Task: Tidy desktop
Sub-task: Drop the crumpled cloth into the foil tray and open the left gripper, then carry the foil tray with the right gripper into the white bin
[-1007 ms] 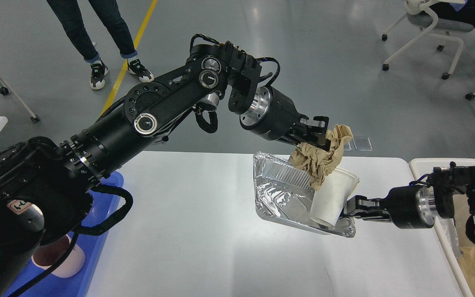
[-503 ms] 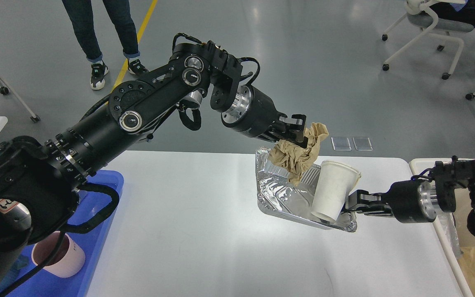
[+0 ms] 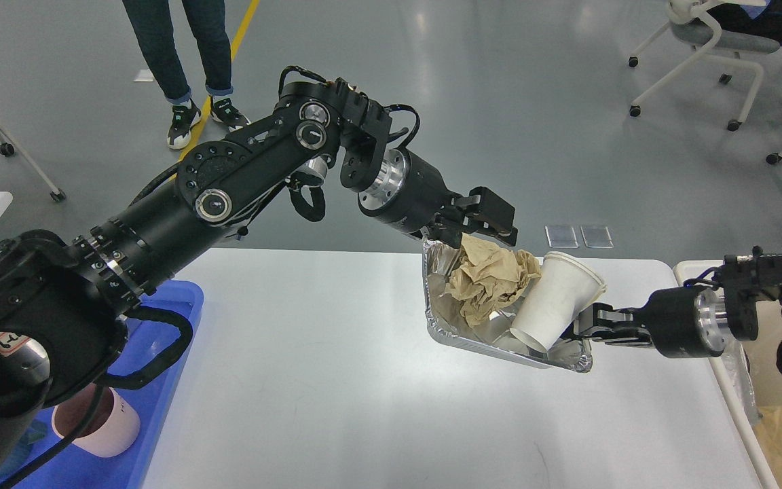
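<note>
The white tabletop (image 3: pixel 337 380) fills the lower middle of the view, glossy and mostly bare, with rounded far corners. A foil tray (image 3: pixel 445 319) is held tilted above its right half, with a crumpled brown paper (image 3: pixel 486 278) and a leaning white paper cup (image 3: pixel 554 302) inside it. The right gripper (image 3: pixel 584 326) has its fingers clamped on the tray's near right rim. The left gripper (image 3: pixel 482 227) hangs just above the brown paper, fingers spread wide and holding nothing.

At the left edge of the tabletop sits a blue tray (image 3: pixel 167 380) with a pink-white cup (image 3: pixel 99 424) in it. At the right edge is a cream bin (image 3: pixel 730 380) with brown paper inside.

Beyond lies a grey shiny floor (image 3: pixel 533 102) with a yellow line (image 3: pixel 245 17), a standing person's legs (image 3: pixel 180 61), and wheeled white chairs (image 3: pixel 703 47) at the upper right.
</note>
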### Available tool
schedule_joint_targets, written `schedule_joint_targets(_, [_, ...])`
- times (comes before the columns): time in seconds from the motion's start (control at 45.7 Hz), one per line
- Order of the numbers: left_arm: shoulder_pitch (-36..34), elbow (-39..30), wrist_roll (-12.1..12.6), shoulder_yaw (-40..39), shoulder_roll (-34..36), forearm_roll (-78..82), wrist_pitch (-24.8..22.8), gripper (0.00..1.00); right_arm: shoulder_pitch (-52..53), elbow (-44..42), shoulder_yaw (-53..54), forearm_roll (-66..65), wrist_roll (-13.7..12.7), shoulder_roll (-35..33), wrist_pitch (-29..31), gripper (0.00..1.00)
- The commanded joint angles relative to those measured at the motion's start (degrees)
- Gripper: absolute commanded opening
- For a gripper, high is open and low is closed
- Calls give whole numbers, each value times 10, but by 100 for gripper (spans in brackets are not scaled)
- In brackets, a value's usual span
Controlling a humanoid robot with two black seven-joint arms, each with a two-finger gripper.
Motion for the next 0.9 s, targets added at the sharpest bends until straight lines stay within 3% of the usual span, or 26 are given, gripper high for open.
schedule_joint_targets(0.0, [-1, 0, 6, -5, 9, 0, 0, 91, 1, 1, 5, 1, 0, -3, 0, 0])
schedule_joint_targets(0.153, [-16, -6, 2, -24, 52, -10, 0, 97, 0, 2, 10, 10, 0, -14, 1, 0])
schedule_joint_targets(0.372, [-5, 1, -2, -150, 100, -90, 2, 97, 7, 4, 14, 12, 1, -26, 3, 0])
schedule_joint_targets(0.482, [-11, 4, -1, -200, 111, -133, 31, 97, 18, 3, 13, 12, 0, -25, 23, 0])
schedule_joint_targets(0.591, [-6, 16, -5, -240, 112, -171, 124, 97, 24, 3, 14, 12, 0, -24, 25, 0])
schedule_joint_targets(0.679, [11, 20, -12, -280, 95, -228, 246, 97, 24, 4, 14, 12, 0, -26, 25, 0])
schedule_joint_targets(0.788, [66, 20, -43, -355, 52, -312, 398, 97, 26, 2, 34, 18, 0, -26, 27, 0])
schedule_joint_targets(0.876, [107, 24, -61, -406, 39, -351, 437, 97, 25, -2, 54, 38, 0, -32, 28, 0])
